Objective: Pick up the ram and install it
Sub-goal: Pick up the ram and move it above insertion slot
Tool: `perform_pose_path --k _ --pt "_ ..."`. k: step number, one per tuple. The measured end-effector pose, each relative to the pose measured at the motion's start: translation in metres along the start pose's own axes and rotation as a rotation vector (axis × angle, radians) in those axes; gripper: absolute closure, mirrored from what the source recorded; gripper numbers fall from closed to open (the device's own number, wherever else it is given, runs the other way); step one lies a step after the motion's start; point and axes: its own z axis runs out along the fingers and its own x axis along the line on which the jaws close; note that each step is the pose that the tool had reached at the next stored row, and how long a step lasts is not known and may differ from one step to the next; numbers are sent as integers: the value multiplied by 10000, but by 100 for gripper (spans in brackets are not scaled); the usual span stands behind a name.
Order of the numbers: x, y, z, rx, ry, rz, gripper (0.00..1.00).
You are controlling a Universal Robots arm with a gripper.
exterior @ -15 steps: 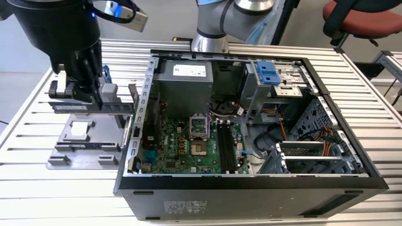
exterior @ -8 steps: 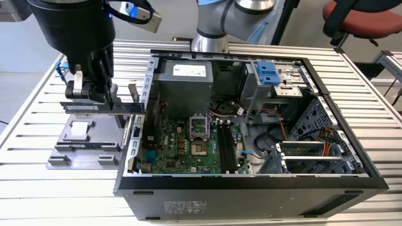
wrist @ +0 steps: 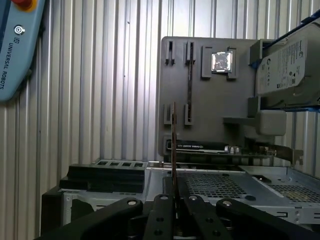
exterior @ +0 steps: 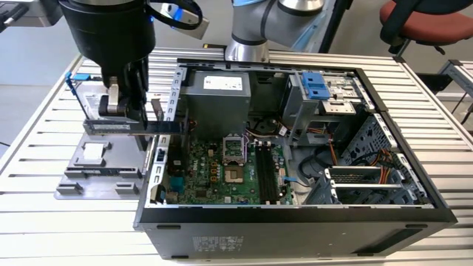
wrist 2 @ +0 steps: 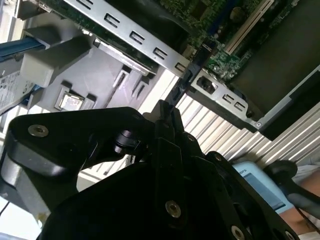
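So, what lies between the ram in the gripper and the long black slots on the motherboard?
In the exterior view: the case's metal side wall and the processor socket, between the ram in the gripper and the slots.

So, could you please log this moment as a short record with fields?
held item: long, thin dark circuit-board ram stick, held level above its holder
gripper: black gripper, shut on the ram stick
holder: grey plastic tray on the slatted metal table, at the exterior view's left
case: open black computer case, beside the tray
install: not yet done; ram stick in the gripper
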Motion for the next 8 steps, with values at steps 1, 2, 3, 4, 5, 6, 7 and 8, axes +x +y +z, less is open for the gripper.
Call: perform_pose_path --k 1,2,3,4,5,6,7,8 --pt "0 -24 -1 -6 0 -3 100" --pt "1 -46 -2 -11 0 -8 100" --pt "1 -68 -3 -15 0 -12 100" --pt "1 -89 -4 -20 1 -16 100" --pt "2 -114 -5 -28 1 -20 100" --pt "2 -140 -7 -36 1 -26 100" --pt "3 -170 -8 -47 2 -31 100" --pt "3 -197 -9 -57 1 -36 100"
